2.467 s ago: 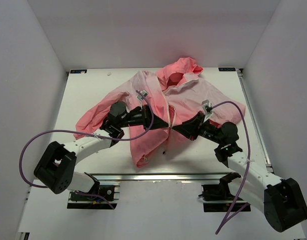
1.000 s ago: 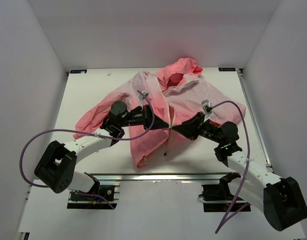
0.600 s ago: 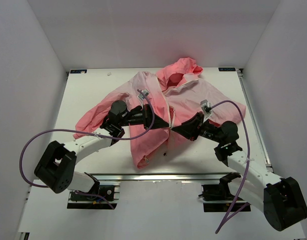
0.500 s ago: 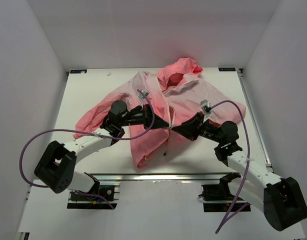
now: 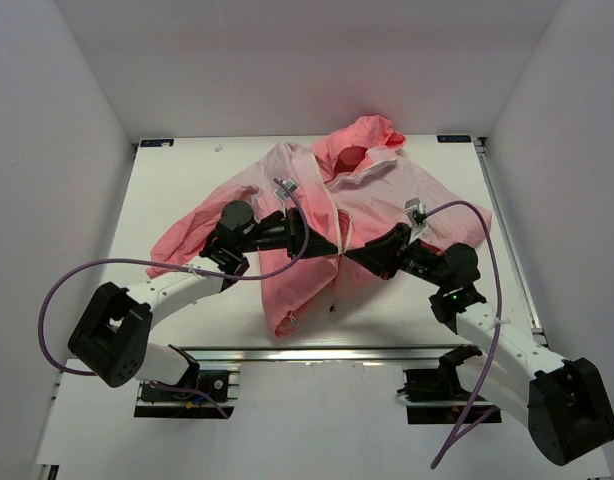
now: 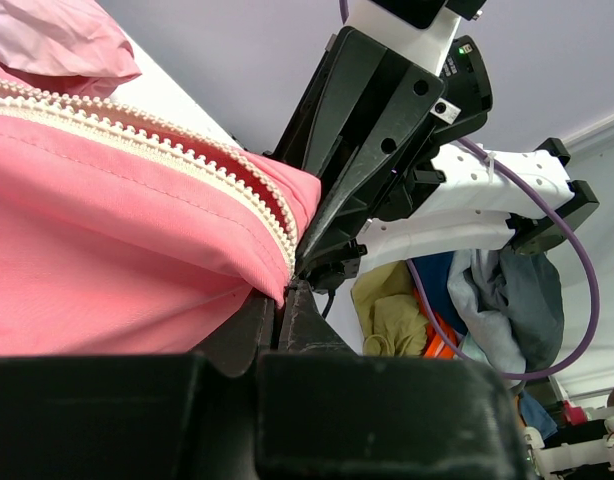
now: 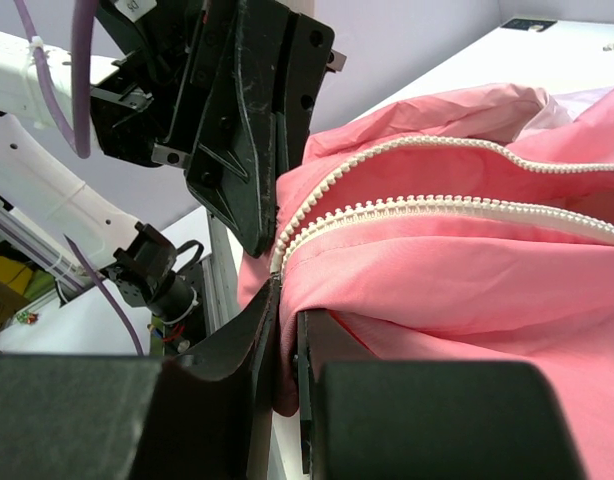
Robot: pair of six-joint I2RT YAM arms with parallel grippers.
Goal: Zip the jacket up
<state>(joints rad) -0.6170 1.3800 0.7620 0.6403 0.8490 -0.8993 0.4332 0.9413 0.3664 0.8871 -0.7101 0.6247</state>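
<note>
The pink hooded jacket [image 5: 317, 200] lies spread on the white table, hood at the far side, its white zipper [image 5: 339, 232] running down the middle. My left gripper [image 5: 332, 247] and right gripper [image 5: 351, 256] meet tip to tip at the zipper's lower part. In the left wrist view the left gripper [image 6: 280, 300] is shut on the jacket's left zipper edge [image 6: 187, 160]. In the right wrist view the right gripper [image 7: 287, 320] is shut on the jacket's right zipper edge [image 7: 437, 210], and pink cloth fills the gap between the jaws.
The white table [image 5: 177, 190] is boxed in by white walls on the left, right and back. The jacket's left sleeve [image 5: 182, 240] lies under the left arm. Purple cables [image 5: 97, 280] loop beside each arm. The metal rail [image 5: 307, 352] runs along the near edge.
Over 2.5 s the left gripper has stayed in place, meeting the right gripper at the zipper. In the last half second almost nothing moves.
</note>
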